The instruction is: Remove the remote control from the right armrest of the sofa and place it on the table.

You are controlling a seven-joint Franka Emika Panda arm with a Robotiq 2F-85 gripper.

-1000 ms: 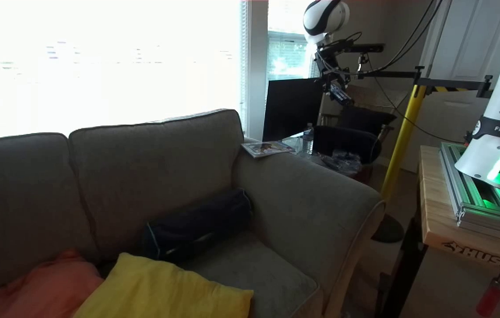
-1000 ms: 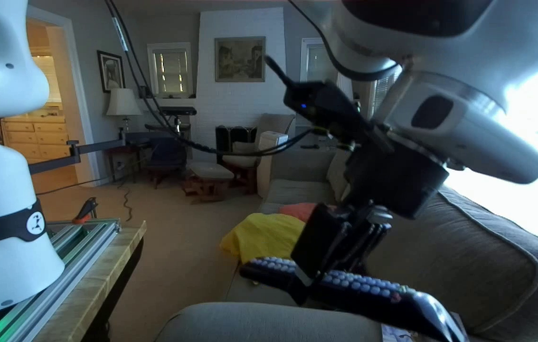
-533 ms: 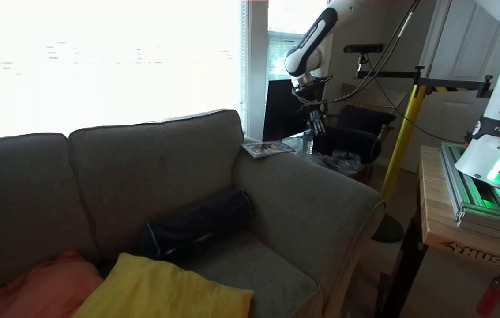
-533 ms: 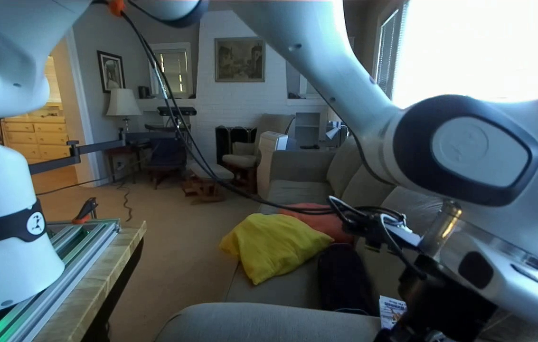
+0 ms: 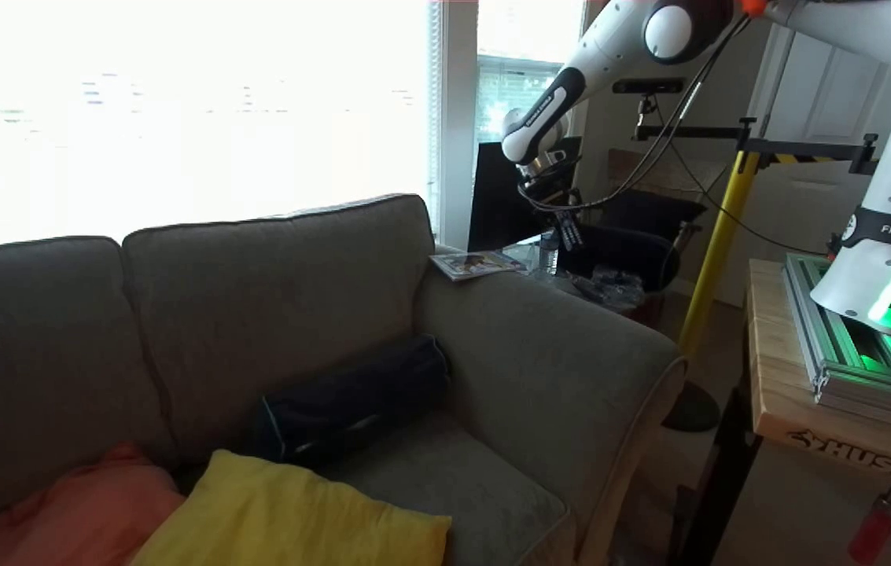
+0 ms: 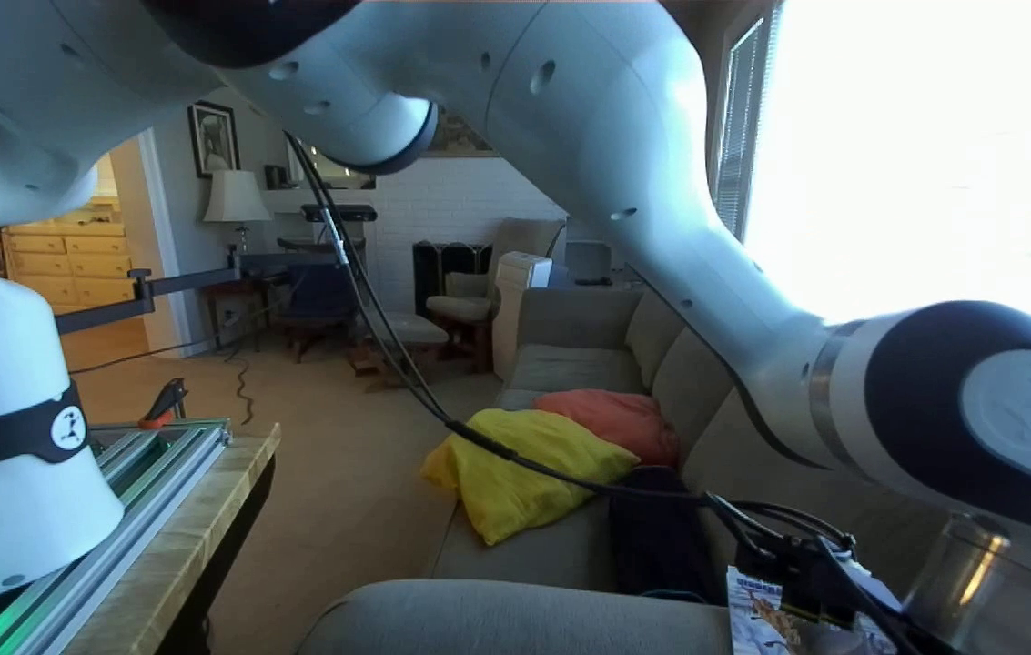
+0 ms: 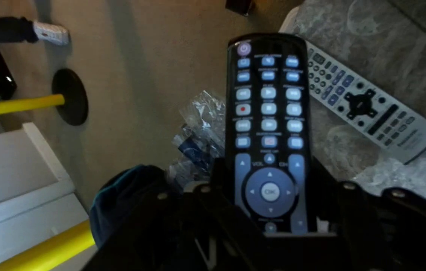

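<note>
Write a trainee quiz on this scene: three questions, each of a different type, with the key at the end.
1. Multiple choice. What is the gripper holding?
A) a water bottle
B) a black remote
C) a magazine

2. True or false: in the wrist view, a silver remote lies on a grey surface, outside the gripper's hold.

3. Fill in the blank: on the sofa, beside the yellow pillow, there is a second pillow coloured ____.

Key: 1. B; 2. True; 3. Orange.
</note>
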